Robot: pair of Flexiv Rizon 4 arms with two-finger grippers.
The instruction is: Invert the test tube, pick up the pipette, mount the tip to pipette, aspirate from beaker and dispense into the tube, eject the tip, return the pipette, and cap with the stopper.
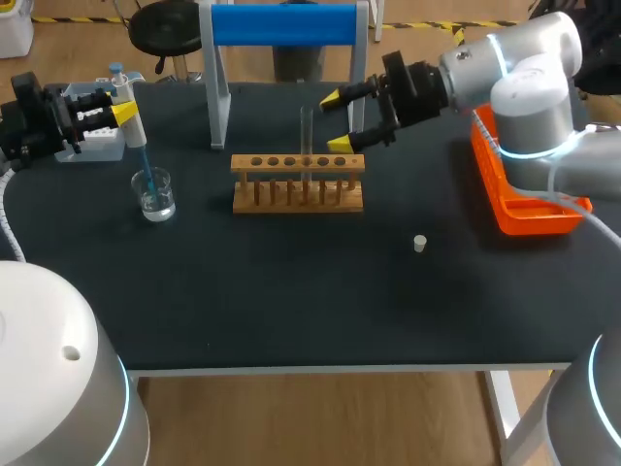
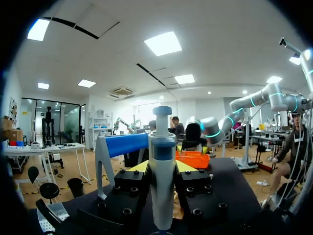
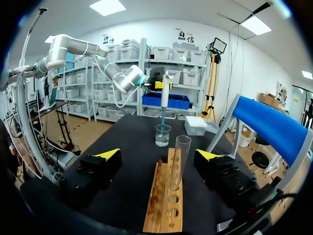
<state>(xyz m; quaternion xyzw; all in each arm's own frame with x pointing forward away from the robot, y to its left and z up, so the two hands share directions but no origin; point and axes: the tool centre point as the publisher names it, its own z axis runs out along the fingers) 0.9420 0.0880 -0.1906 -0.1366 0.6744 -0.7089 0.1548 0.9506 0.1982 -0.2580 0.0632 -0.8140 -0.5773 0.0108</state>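
My left gripper (image 1: 121,115) is shut on the white pipette (image 1: 129,121), held upright at the table's far left. The pipette's blue tip (image 1: 147,175) dips into the small glass beaker (image 1: 155,194), which holds clear liquid. In the left wrist view the pipette (image 2: 161,181) stands between the left gripper's (image 2: 162,169) yellow-tipped fingers. A clear test tube (image 1: 307,136) stands upright in the wooden rack (image 1: 298,183). My right gripper (image 1: 337,120) is open beside it. In the right wrist view the test tube (image 3: 180,156) rises from the rack (image 3: 168,196) between the right gripper's (image 3: 159,154) spread fingers, untouched. A small white stopper (image 1: 419,243) lies right of the rack.
A stand with a blue roll on top (image 1: 281,24) rises behind the rack. An orange tray (image 1: 524,209) sits at the right edge under my right arm. A white box (image 1: 92,146) lies at the far left behind the beaker.
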